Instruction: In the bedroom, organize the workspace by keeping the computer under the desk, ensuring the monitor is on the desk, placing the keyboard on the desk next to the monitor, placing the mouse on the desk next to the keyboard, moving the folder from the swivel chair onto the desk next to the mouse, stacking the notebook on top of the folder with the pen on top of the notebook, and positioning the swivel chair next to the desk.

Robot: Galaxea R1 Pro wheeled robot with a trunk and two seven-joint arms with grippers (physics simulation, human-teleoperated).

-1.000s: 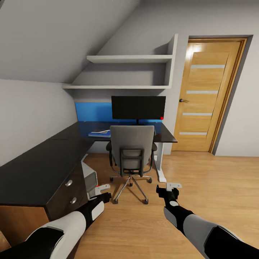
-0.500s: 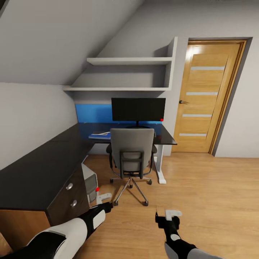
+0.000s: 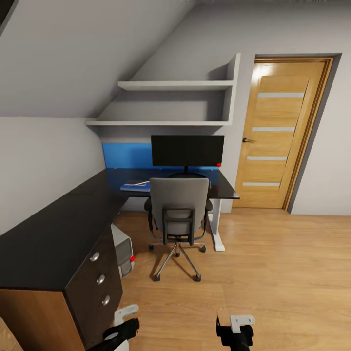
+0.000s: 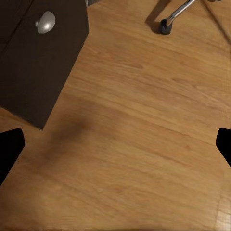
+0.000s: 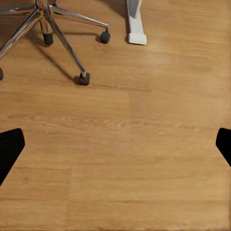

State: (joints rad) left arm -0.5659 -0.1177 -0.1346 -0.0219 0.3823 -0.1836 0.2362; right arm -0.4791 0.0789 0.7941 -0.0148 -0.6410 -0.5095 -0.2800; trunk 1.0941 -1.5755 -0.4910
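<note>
Ahead of you: swivel chair [image 3: 179,209] stands against the desk [image 3: 58,229], blocking the monitor [image 3: 187,150] side. Wooden floor [image 3: 273,273] to its right lies open for passage.

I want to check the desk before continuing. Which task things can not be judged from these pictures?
- Keyboard and mouse: head view, the swivel chair backrest hides the desk area before the monitor.
- Notebook and pen: too small to tell on the folder.
- Computer: partly hidden by the drawer unit.
- Both claws: cut by the lower edge.
</note>
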